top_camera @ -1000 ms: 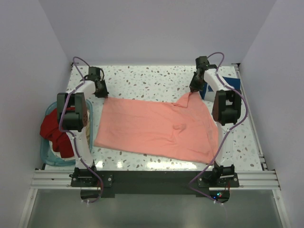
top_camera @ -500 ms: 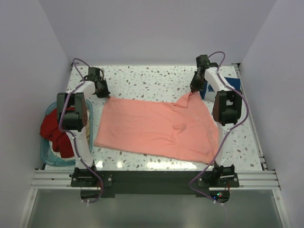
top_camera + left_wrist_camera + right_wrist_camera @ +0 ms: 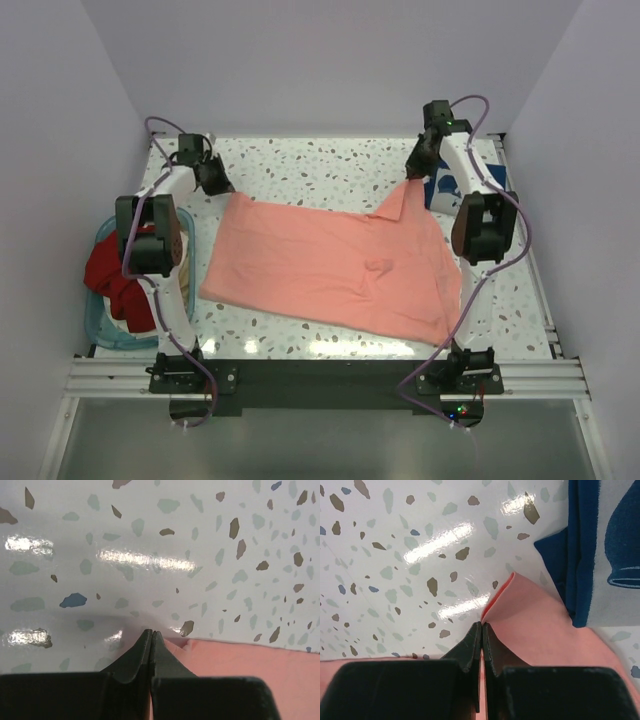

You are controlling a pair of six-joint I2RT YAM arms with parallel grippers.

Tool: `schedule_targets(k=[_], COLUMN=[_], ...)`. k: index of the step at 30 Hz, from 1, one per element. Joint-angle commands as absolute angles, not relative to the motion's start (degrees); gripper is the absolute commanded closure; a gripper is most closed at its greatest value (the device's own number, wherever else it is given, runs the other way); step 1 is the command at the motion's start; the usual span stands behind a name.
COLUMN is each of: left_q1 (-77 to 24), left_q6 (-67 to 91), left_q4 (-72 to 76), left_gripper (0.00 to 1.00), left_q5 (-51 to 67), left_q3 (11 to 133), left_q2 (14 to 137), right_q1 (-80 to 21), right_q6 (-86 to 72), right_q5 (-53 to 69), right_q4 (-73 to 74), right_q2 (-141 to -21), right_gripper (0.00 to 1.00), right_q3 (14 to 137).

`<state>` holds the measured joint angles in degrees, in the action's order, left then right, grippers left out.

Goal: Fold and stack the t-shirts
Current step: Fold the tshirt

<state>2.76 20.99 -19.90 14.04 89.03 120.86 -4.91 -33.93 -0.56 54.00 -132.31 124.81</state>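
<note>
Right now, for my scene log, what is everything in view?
salmon-pink t-shirt: one, salmon-pink, spread flat mid-table
navy t-shirt: one, navy with white print, far right of the table
dark red t-shirt: one, dark red, in the basket
basket: one, teal, at the table's left edge
table: one, white, speckled
left gripper: one, black, shut on the salmon-pink t-shirt's far left corner
right gripper: one, black, shut on its far right corner

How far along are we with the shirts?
Done: navy shirt looks folded, far right. In hand: salmon-pink shirt spread flat, left gripper and right gripper shut on its far corners. Left: folding and stacking it, then the dark red shirt in the teal basket.
</note>
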Motion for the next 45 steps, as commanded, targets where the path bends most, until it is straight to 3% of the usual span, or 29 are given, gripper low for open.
schedule_targets(k=[1,15,26,45], left_q1=[4.39,5.8,5.89,5.98], left_q6=[22.85,18.81,18.11,16.52], left_q4=[-15.21,-17.48,-22.84,-29.79], left_gripper=[1.0,1.0,1.0,1.0], left_q5=[18.01,18.02,10.11,0.26], left_q3=[90.27,80.16,73.83,67.15], left_q2=[117.17,108.2,101.34,93.87], right_q1=[-4.39,-4.4,-4.48,-5.1], right_q6=[-35.33,-32.52,-34.71,-38.32], right_q5=[-0.09,-0.09,2.81,4.04], right_q4=[55.89,63.37,67.67,71.98], right_q2=[-125.51,-104.78,-87.56,-72.16], right_gripper=[1.0,1.0,1.0,1.0], right_q3=[126.83,107.15,87.9,70.85])
